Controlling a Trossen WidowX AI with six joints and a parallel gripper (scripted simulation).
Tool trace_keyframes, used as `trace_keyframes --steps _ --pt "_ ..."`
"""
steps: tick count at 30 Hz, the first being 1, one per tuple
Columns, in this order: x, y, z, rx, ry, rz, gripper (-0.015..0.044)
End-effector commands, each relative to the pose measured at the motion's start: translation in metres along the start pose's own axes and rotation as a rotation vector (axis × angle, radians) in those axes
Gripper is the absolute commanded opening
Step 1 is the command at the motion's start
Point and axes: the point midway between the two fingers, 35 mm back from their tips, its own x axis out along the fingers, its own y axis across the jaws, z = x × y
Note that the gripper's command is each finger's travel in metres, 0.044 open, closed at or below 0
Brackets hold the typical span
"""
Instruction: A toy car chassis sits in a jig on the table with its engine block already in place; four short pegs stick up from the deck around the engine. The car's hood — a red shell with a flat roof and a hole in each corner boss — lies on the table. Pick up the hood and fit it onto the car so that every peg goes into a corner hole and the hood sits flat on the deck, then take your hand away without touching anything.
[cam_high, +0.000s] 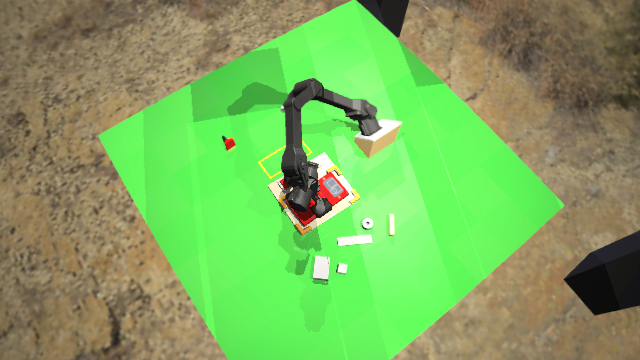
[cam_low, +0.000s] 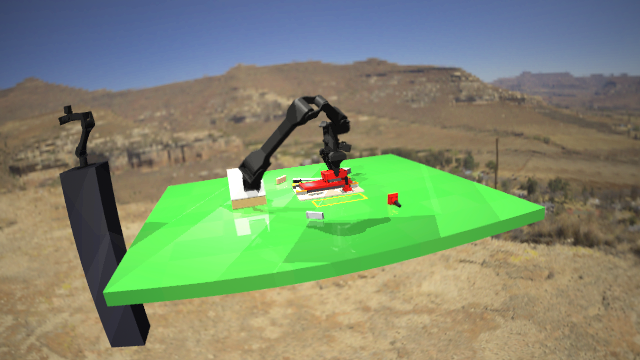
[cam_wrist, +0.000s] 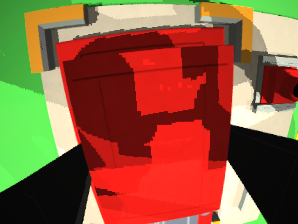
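Observation:
The red hood (cam_wrist: 149, 123) (cam_low: 333, 175) fills the middle of the wrist view. My gripper (cam_wrist: 156, 140) (cam_high: 306, 199) (cam_low: 336, 167) is shut on the hood, with one black finger on each long side. The hood hangs low over the red car chassis (cam_high: 334, 196) (cam_low: 320, 186), which sits in the beige jig (cam_high: 327, 162) (cam_wrist: 56, 116) with orange corner marks. A grey part of the car (cam_high: 331, 186) shows past the hood's edge. The pegs and the corner holes are hidden. I cannot tell whether the hood touches the deck.
A yellow outlined rectangle (cam_high: 265, 170) lies just behind the jig. A small red and black part (cam_high: 229, 143) (cam_low: 393, 199) lies further off. Several white pieces lie in front, among them a ring (cam_high: 368, 223) and a bar (cam_high: 354, 240). The arm's tan base block (cam_high: 378, 137) (cam_low: 246, 192) stands to the side.

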Motion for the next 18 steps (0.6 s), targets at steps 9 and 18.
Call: trace_keyframes --steps 9,18 --pt "-0.0021 0.0002 0.0003 0.004 -0.001 0.002 0.0" --pt "-0.0006 0.0002 -0.0006 0.002 -0.003 -0.001 0.0"
